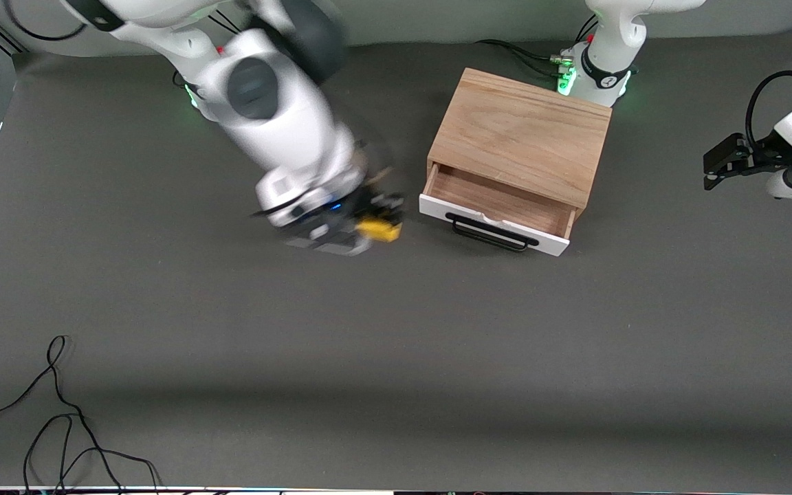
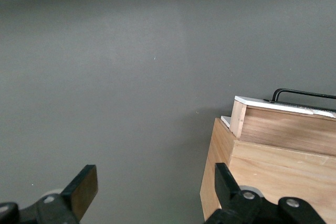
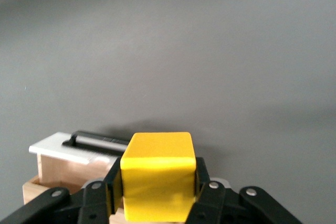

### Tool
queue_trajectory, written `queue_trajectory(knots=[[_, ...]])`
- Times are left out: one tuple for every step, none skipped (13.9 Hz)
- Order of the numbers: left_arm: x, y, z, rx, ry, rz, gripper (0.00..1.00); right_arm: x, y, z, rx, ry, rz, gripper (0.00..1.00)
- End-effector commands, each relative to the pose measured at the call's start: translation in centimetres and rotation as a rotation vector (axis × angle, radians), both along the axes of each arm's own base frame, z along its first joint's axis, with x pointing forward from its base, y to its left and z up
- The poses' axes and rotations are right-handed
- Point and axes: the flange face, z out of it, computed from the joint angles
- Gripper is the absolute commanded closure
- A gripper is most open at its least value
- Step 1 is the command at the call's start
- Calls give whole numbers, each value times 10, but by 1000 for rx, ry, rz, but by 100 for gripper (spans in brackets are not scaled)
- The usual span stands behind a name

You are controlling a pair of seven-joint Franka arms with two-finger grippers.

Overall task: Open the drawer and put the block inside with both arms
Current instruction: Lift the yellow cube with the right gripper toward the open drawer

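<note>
The light oak box [image 1: 520,134] stands on the table near the left arm's base. Its drawer [image 1: 499,203] is pulled open, showing the white front [image 1: 485,221], the black bar handle [image 1: 491,235] and the wood interior. My right gripper [image 1: 368,230] is shut on the yellow block [image 1: 382,230] and holds it over the table beside the drawer, toward the right arm's end. In the right wrist view the block [image 3: 157,174] fills the gripper [image 3: 157,184], with the drawer front [image 3: 68,148] past it. My left gripper [image 1: 719,165] waits open toward the left arm's end; it [image 2: 155,187] sees the box [image 2: 273,166] from the side.
The table is a grey mat [image 1: 396,344]. Loose black cables [image 1: 59,412] lie at the near corner toward the right arm's end. More cables [image 1: 526,55] run by the left arm's base [image 1: 602,69].
</note>
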Motion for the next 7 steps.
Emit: queue_trajectory(knots=[[-8, 2, 2, 12, -18, -14, 1, -22, 57, -36, -10, -21, -11, 100], [-8, 2, 2, 12, -20, -14, 1, -32, 73, -52, -5, -14, -8, 100], [-8, 2, 2, 10, -18, -14, 1, -38, 83, -65, -7, -5, -5, 100], [-7, 4, 2, 8, -18, -9, 1, -43, 90, -73, -21, -10, -1, 100], [-7, 4, 2, 7, -18, -9, 1, -48, 95, -82, -32, -3, -6, 100], [-7, 5, 2, 7, -18, -7, 1, -53, 101, -88, -34, 5, -11, 100], [-7, 5, 1, 5, -15, -7, 1, -60, 108, -99, -40, 19, -21, 100]])
